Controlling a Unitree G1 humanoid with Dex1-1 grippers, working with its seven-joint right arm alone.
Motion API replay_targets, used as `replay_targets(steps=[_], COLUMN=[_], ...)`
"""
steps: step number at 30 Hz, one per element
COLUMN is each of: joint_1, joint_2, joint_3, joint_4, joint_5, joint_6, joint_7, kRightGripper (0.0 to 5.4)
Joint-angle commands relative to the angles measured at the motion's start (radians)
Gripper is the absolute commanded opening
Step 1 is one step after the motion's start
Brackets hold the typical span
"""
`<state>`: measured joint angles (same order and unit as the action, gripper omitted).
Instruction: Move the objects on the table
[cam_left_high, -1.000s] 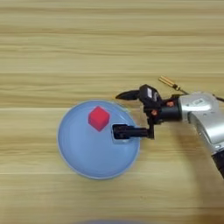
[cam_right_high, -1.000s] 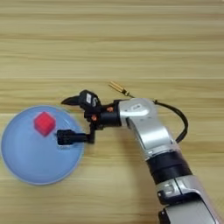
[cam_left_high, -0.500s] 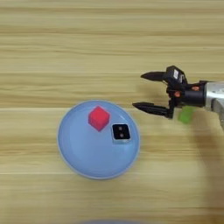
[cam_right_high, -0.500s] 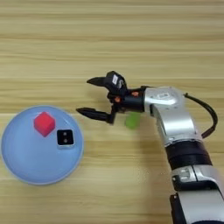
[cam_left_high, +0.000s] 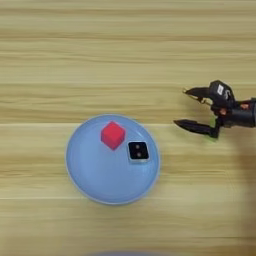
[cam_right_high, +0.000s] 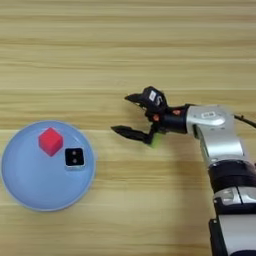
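Note:
On the blue plate (cam_left_high: 90, 180) lie a red cube (cam_left_high: 113, 135) and, just right of it, a white cube with a black square face (cam_left_high: 138, 151). The same red cube (cam_right_high: 50, 141) and white cube (cam_right_high: 74, 158) show in the right eye view. My right gripper (cam_left_high: 185, 107) hovers open to the right of the plate, its two black fingers spread wide with nothing between them. A lime-green bar (cam_right_high: 156, 140) lies mostly hidden under the gripper's wrist, only a small green edge showing.
The silver forearm (cam_right_high: 215, 130) comes in from the right and runs down the right edge. The wooden table (cam_left_high: 75, 60) fills the view. The brass-tipped stick is hidden.
The gripper let go of the white cube on the plate, opened, and drew back to the right, away from the plate.

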<state>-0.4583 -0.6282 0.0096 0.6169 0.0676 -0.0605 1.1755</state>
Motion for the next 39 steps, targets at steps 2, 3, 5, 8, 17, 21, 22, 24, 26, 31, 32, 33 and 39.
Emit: replay_targets(steps=[2, 3, 5, 8, 17, 21, 22, 24, 26, 31, 32, 33, 39], joint_1=[-0.107, -0.112, -0.126, -0.142, -0.147, -0.133, -0.132, -0.132, -0.135, -0.144, -0.142, -0.142, -0.146], joint_2=[-0.073, -0.076, -0.083, -0.095, -0.106, -0.106, -0.106, -0.106, -0.105, -0.095, -0.091, -0.089, -0.088], joint_3=[-0.034, -0.037, -0.040, -0.043, -0.045, -0.043, -0.042, -0.038, -0.033, -0.024, -0.021, -0.019, -0.008], joint_4=[0.064, 0.080, 0.120, 0.183, 0.286, 0.284, 0.287, 0.304, 0.324, 0.381, 0.390, 0.396, 0.432], joint_5=[-0.016, -0.018, -0.027, -0.040, -0.056, -0.056, -0.057, -0.066, -0.076, -0.098, -0.100, -0.102, -0.113], joint_6=[-0.057, -0.061, -0.076, -0.097, -0.135, -0.132, -0.131, -0.132, -0.134, -0.145, -0.147, -0.150, -0.171], joint_7=[-0.057, -0.060, -0.067, -0.081, -0.086, -0.069, -0.068, -0.072, -0.080, -0.089, -0.085, -0.083, -0.080], kRightGripper=[5.39, 5.39, 5.39, 5.39, 5.39, 5.39, 5.39, 5.39, 5.39, 5.39, 5.39, 5.39, 5.39])
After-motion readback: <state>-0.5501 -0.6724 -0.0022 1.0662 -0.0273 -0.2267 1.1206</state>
